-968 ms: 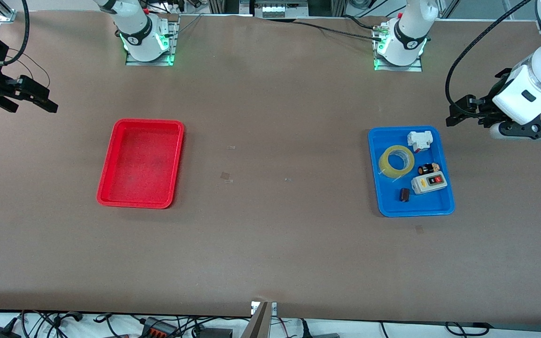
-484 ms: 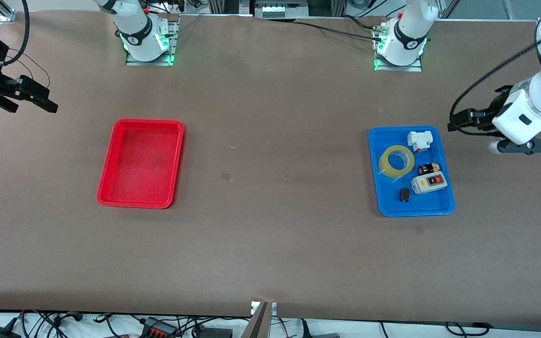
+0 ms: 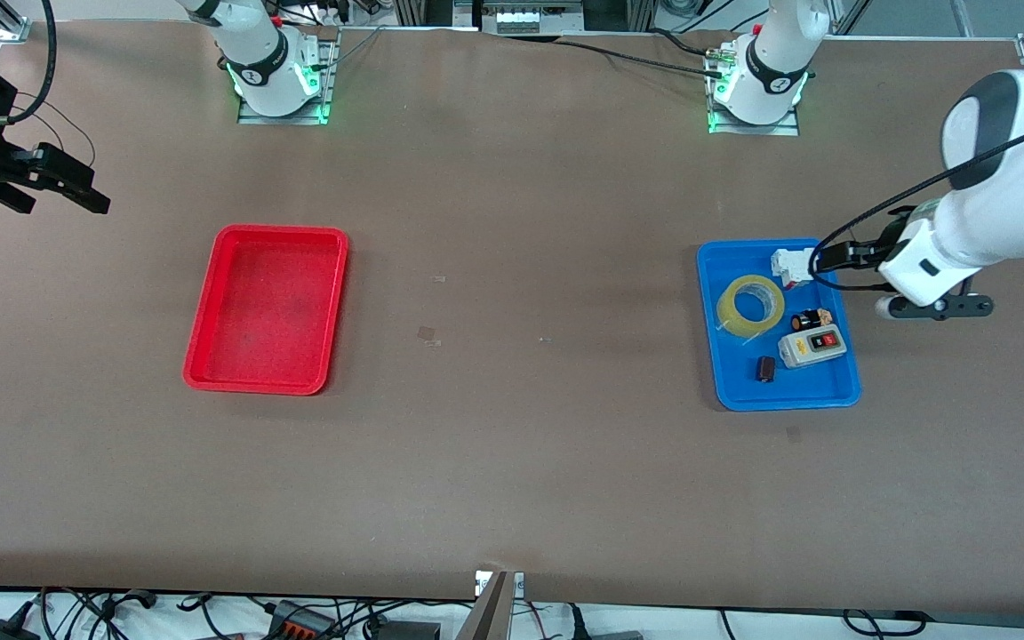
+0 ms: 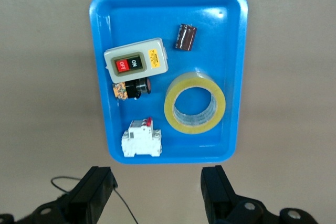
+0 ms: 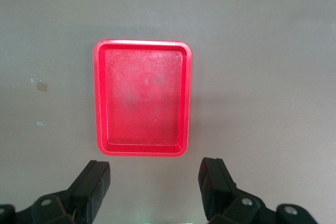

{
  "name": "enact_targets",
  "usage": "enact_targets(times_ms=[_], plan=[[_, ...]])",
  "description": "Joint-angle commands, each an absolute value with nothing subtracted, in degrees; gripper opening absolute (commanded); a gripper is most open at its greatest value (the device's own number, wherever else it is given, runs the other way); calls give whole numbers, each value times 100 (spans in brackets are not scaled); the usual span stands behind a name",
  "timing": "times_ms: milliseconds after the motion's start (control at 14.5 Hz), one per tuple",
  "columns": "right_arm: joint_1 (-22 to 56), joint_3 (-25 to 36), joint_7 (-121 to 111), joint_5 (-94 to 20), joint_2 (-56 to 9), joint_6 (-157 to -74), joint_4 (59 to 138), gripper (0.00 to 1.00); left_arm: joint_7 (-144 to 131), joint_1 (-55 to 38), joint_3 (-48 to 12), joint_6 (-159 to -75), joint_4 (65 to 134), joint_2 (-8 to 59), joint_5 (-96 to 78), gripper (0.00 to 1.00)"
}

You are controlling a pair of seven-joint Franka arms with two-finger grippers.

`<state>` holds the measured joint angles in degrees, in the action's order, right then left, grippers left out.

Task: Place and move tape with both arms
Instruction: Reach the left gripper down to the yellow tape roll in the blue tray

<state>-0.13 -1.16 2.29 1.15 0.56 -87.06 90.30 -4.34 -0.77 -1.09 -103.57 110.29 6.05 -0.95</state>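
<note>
My left tool [image 4: 157, 192] hangs with its fingers spread wide and empty over the edge of the blue tray [image 3: 716, 373] at the left arm's end of the counter [image 3: 512, 480], while my right tool [image 5: 155, 192], equally wide and empty, waits up near the red tray [image 3: 210, 364]. The tape [image 3: 750, 306] lies flat in the blue tray, beside the white breaker [image 3: 794, 265] and the grey switch box [image 3: 812, 347]. I judge this the approach to the pick: next I must centre over the breaker, drop, and close across its body.

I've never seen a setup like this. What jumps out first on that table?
Two bright trays on a brown table: a red tray, bare inside, toward the right arm's end, and a blue tray toward the left arm's end holding a yellow tape roll among small electrical parts. The left pincer hangs open at the blue tray's edge; the right pincer waits open.
</note>
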Motion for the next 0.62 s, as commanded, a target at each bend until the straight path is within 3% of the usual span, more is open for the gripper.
enact_targets(times_ms=[0,415,553], plan=[[-44,-132,149,70,88,-8701,9044,99,-404,-79,-114,-11107,11872,264,-158,100],[-53,-123,141,70,88,-8692,9044,99,-404,-62,-114,-12846,12971,509,-158,100],[-53,-123,141,70,79,-8692,9044,99,-404,-79,-114,-13103,13017,859,-141,100]])
